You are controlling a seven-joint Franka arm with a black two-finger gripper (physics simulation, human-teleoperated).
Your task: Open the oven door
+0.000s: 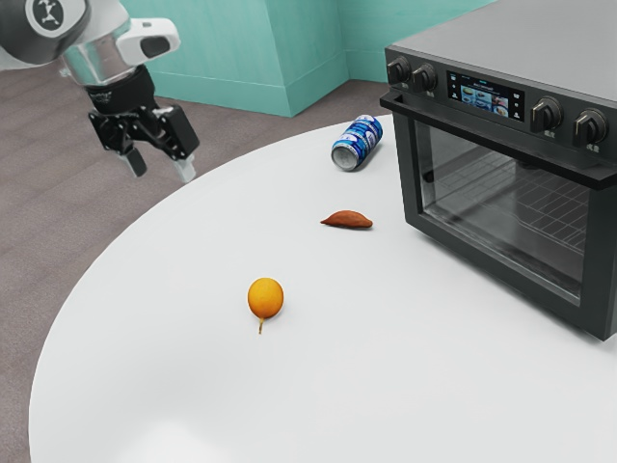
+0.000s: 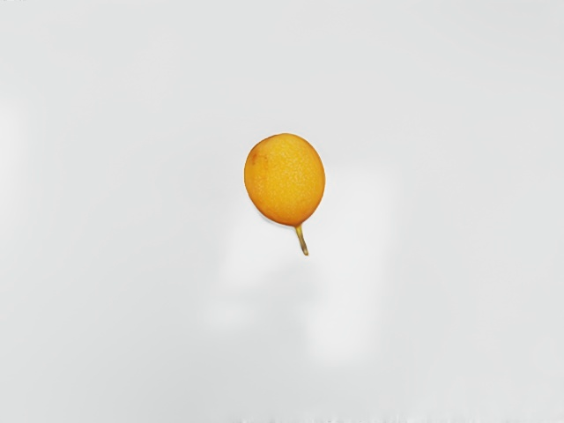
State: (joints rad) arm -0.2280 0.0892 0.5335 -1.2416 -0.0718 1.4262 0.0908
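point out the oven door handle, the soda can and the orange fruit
oven door handle (image 1: 496, 139), exterior view, middle of the bar
soda can (image 1: 358, 143), exterior view, side of the can
orange fruit (image 2: 285, 179), wrist view, middle of its skin

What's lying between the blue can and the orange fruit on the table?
In the exterior view, a reddish-brown sweet potato lies between them, slightly toward the oven.

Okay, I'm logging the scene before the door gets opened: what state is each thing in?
Oven door, shut
Oven display, lit
Oven knobs, settings unreadable
Gripper, open, empty
Blue can, lying on its side
Orange fruit, stem attached
Sweet potato, looks whole
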